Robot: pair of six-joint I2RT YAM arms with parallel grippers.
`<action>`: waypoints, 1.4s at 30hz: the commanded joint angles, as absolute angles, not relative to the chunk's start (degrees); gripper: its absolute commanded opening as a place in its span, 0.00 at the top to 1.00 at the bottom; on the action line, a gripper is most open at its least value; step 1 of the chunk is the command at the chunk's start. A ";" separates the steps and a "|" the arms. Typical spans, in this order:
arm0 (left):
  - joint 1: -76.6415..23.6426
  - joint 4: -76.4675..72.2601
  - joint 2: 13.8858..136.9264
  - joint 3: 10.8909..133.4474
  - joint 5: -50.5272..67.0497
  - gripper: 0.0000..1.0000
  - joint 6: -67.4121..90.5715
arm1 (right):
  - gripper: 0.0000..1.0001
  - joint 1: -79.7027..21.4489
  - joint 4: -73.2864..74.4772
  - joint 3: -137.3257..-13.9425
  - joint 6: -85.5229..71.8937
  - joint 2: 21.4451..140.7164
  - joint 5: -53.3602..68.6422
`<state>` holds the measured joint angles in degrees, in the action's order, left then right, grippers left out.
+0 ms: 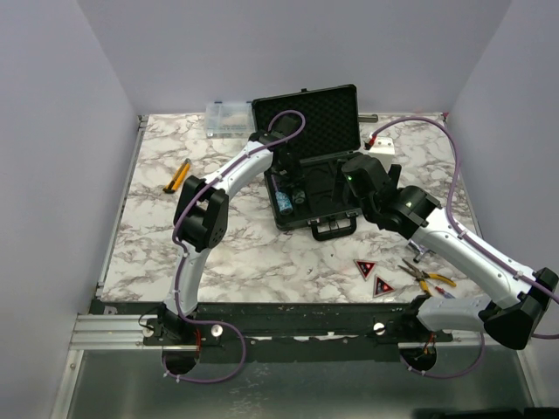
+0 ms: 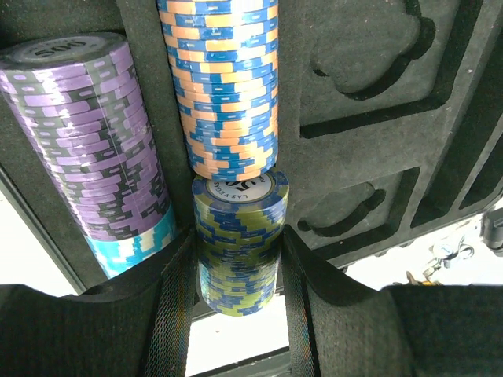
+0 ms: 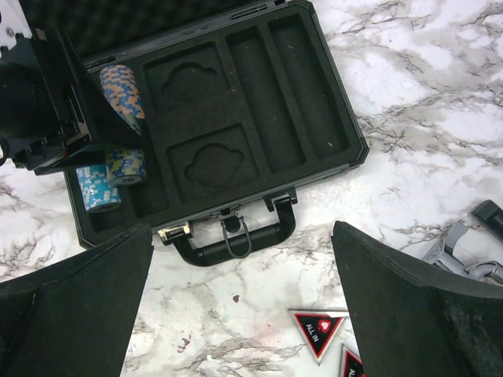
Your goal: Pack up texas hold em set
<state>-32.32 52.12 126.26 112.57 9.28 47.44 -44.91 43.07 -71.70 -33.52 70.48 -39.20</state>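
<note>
A black briefcase [image 1: 321, 182] lies open in the middle of the marble worktop [image 1: 253, 253]. Its lid [image 1: 310, 118] tips up toward 12 o'clock and its handle [image 1: 336, 229] points to 6. The left arm [image 1: 227, 175] reaches in from 9 o'clock, and the left claw [image 1: 281, 182] is down by some blue chips [image 1: 284, 202] in the tray. The right arm [image 1: 454, 240] leans over the case from 4 o'clock. Two red-black triangles [image 1: 364, 268] lie at 5 o'clock, with pliers [image 1: 428, 278] near them toward 4. A clear box [image 1: 229, 118] sits at 11 and an orange-handled tool [image 1: 179, 176] at 9.
</note>
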 commanded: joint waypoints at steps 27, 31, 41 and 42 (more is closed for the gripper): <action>-37.26 38.05 101.97 88.14 12.20 0.59 30.25 | 0.00 -44.69 49.00 -75.42 -41.74 74.46 -42.87; -38.83 35.73 103.46 86.51 15.34 0.74 27.16 | 0.00 -44.73 50.61 -77.18 -43.04 75.82 -43.74; -39.12 36.21 110.57 92.25 14.40 0.82 25.25 | 0.00 -44.72 54.67 -78.56 -46.87 76.55 -44.23; -39.12 36.66 111.49 92.89 14.02 0.83 24.93 | 0.00 -44.73 55.17 -78.50 -47.32 76.47 -44.24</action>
<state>-39.07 37.06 108.49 89.56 14.31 27.31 -44.88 51.20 -77.10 -43.90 76.12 -41.71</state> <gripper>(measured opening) 0.184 0.997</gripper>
